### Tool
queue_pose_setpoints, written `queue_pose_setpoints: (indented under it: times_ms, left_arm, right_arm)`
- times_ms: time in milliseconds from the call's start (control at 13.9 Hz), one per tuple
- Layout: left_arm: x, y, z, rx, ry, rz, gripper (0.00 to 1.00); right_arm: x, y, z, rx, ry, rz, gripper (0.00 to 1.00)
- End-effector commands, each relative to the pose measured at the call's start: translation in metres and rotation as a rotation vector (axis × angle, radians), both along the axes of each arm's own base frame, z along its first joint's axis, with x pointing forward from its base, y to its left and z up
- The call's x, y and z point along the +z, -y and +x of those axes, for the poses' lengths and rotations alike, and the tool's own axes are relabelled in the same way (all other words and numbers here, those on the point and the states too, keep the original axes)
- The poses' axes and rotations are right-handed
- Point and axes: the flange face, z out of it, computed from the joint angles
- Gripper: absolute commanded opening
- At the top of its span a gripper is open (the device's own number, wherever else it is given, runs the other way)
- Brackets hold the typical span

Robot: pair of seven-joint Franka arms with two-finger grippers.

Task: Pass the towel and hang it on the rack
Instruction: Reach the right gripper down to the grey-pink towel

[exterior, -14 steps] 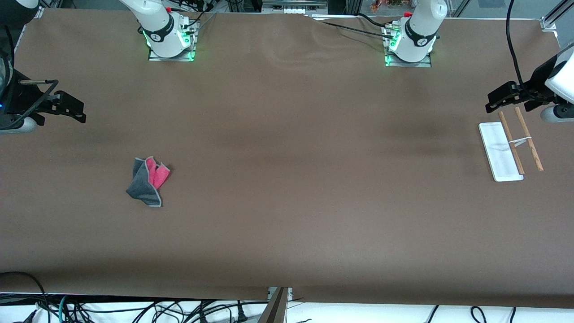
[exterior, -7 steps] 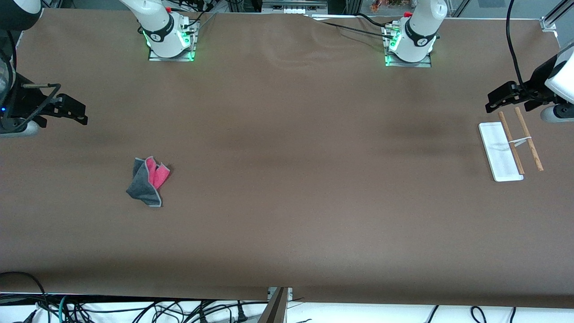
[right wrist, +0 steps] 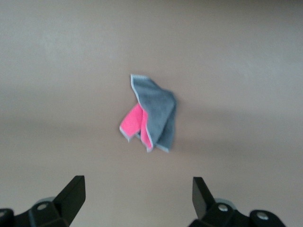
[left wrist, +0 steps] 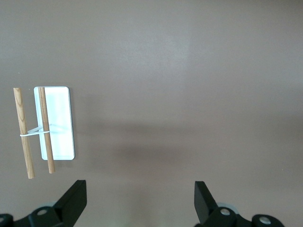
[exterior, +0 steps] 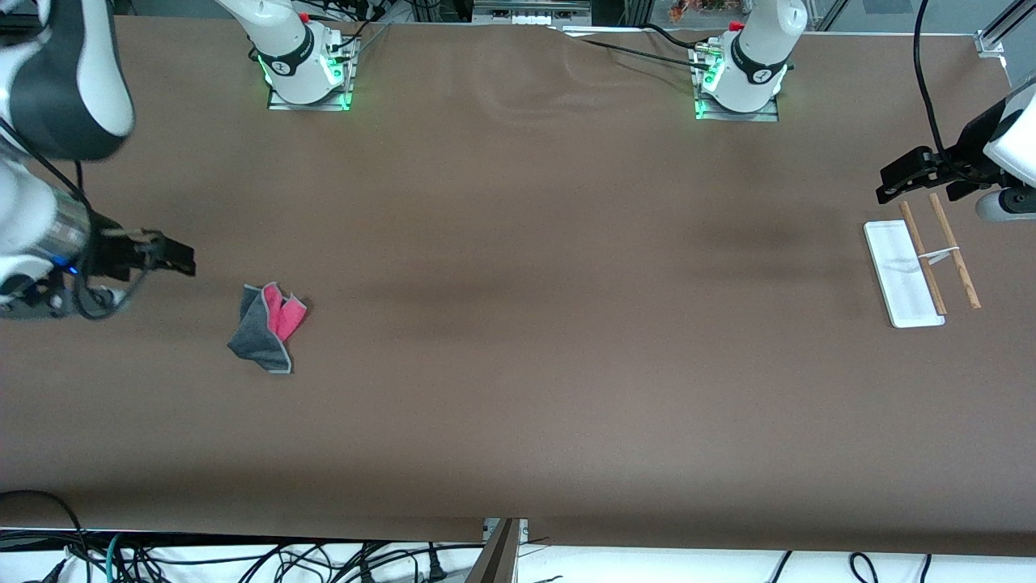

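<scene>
Crumpled dark-grey and pink towel (exterior: 269, 327) on brown table (exterior: 518, 324), my right gripper (exterior: 174, 257) beside it with jaws spread and empty, my left gripper (exterior: 894, 185) released near white-based wooden-rod rack (exterior: 906, 275).

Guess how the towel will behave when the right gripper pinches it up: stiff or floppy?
Probably floppy: the towel lies crumpled with folds showing both grey and pink faces, so it should drape from a pinch. Likely light, being thin cloth. It may unfold as lifted, so the open right gripper might catch one layer only.

right hand (exterior: 182, 259) | moved nearer the towel (exterior: 267, 326) | now beside it, fingers spread
</scene>
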Motion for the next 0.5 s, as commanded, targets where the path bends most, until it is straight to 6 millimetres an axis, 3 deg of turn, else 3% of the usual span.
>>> queue_pose_setpoints:
  times_ms: [0, 431]
  left_arm:
    - [0.008, 0.001, 0.000, -0.015, 0.001, 0.006, 1.00]
    - [0.008, 0.001, 0.000, -0.015, 0.002, 0.006, 1.00]
  right_arm:
    - [-0.041, -0.013, 0.021, 0.020, 0.020, -0.003, 1.00]
    - [-0.152, -0.036, 0.044, 0.059, -0.006, -0.004, 1.00]
